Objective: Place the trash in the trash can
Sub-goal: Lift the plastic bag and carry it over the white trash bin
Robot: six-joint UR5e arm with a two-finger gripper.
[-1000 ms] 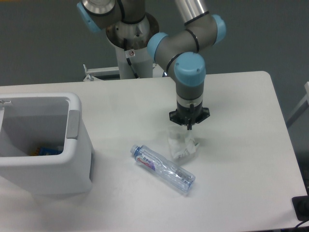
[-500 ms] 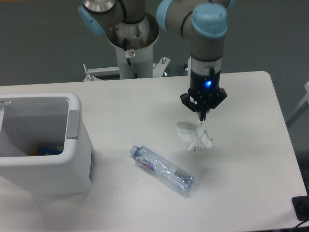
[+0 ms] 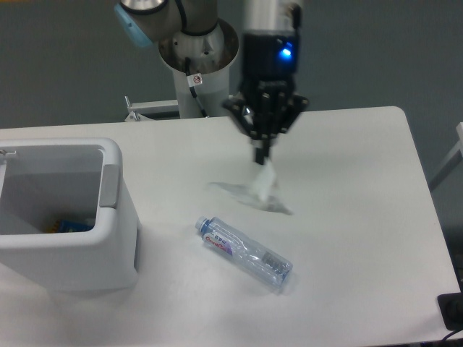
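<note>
Standing at far left of the desk (image 3: pixel 362 238) is the trash can (image 3: pixel 108 253), white, grey tab on its right wall; sth blue/yellow is seen inside at bottom. Approx. centre-front, the crushed bottle (image 3: pixel 244 253) is laid on its side, diagonal, cap toward the bin, label blue-red. Above and right of it, the wrapper (image 3: pixel 262 185) is held off the surface, blurred, hanging from the hand (image 3: pixel 260 155), whose fingers are pinched together on its top.
</note>
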